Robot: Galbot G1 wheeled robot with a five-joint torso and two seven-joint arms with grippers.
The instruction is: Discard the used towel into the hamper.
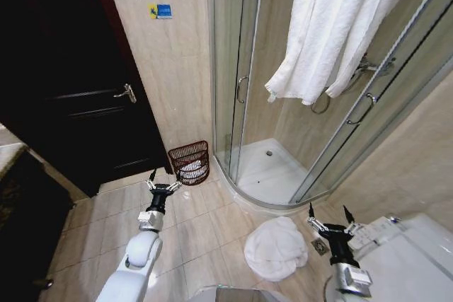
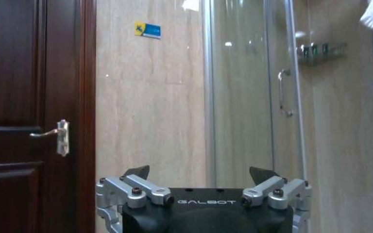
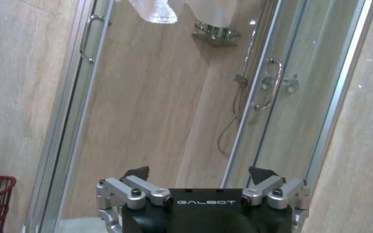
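Tiled bathroom floor — towel [image 1: 276, 247] lies crumpled just beside the right hand [image 1: 328, 212], fingers spread, holding nothing.

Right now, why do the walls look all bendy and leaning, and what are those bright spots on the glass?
In the head view the wide lens tilts the shower doors and the dark door outward. In the left wrist view small white glints sit on the shower glass, reflections of lamps. In the right wrist view the shower frame gleams along its edge.
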